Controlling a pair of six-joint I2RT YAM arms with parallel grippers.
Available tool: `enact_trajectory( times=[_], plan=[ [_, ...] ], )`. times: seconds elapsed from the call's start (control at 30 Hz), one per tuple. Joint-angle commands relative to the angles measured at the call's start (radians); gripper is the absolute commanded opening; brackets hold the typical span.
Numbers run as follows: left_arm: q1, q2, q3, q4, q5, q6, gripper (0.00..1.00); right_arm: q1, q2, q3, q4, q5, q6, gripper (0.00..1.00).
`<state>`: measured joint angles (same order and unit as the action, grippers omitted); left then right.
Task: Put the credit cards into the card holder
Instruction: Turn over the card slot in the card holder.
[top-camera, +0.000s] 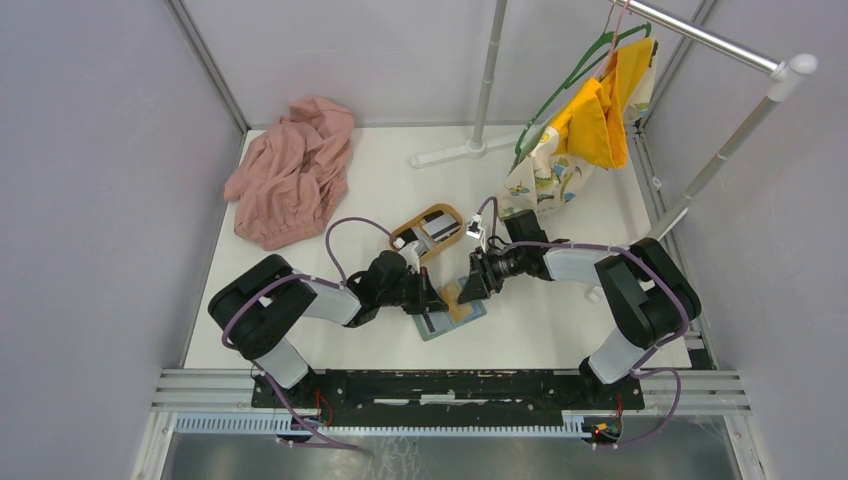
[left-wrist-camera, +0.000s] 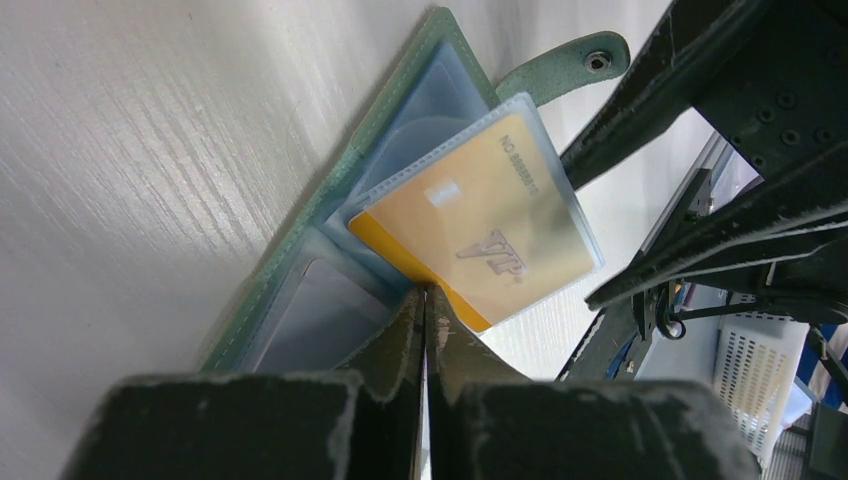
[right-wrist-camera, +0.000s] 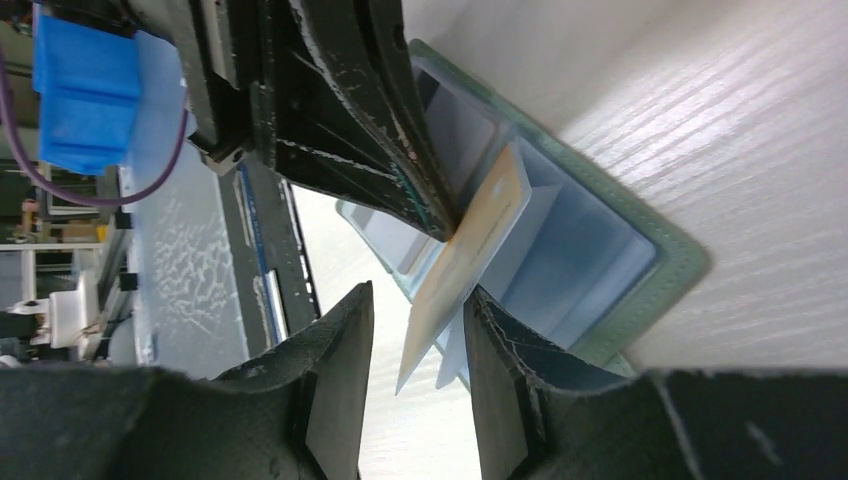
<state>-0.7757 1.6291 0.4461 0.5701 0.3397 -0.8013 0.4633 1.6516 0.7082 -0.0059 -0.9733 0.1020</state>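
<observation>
From above, the holder (top-camera: 457, 318) lies open on the bench (top-camera: 560, 190) close to the near edge, about midway along it. Both arms reach in over it, the left jaws and right jaws nearly meeting above its slots. Just beyond, toward the bench's middle, the tray (top-camera: 447, 210) holds more cards (top-camera: 432, 230). In the left wrist view the left jaws are pressed together. Their tips sit at the bare edge of an orange card (left-wrist-camera: 470, 240) that is mostly inside a clear sleeve (left-wrist-camera: 560, 200) of the holder (left-wrist-camera: 290, 265). Whether anything thin is pinched between them cannot be told. The right fingers (left-wrist-camera: 680, 90) stand just beside the sleeve. In the right wrist view the right jaws are apart and straddle the orange card (right-wrist-camera: 470, 240), which tilts up off the holder (right-wrist-camera: 610, 250), while the left fingers (right-wrist-camera: 370, 130) touch it from above. The card is probably light, stiff and slick, so it should be taken by its edges or across a short end, never flat off the bench. The sleeve is soft and floppy and will likely buckle unless its mouth is held steady. The holder is light enough to skate under a push, so it needs pinning at a leaf or rim.
</observation>
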Motion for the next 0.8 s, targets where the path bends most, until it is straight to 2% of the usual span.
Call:
enact_trajectory(
  times=[0.0,0.27,0.5,0.77],
  plan=[
    [-0.003,0.0,-0.012,0.03,-0.026,0.005,0.08,-0.006,-0.008,-0.018,0.098,-0.099,0.084,0.44],
    [-0.002,-0.046,-0.04,0.087,-0.001,-0.029,0.26,-0.007,-0.002,-0.032,0.154,-0.15,0.129,0.45],
    [-0.002,-0.129,-0.052,0.013,-0.052,-0.018,0.29,-0.006,0.023,-0.039,0.202,-0.186,0.162,0.48],
    [0.0,-0.147,-0.049,-0.062,-0.106,-0.004,0.28,0.022,0.052,-0.063,0.334,-0.226,0.25,0.51]
  ],
)
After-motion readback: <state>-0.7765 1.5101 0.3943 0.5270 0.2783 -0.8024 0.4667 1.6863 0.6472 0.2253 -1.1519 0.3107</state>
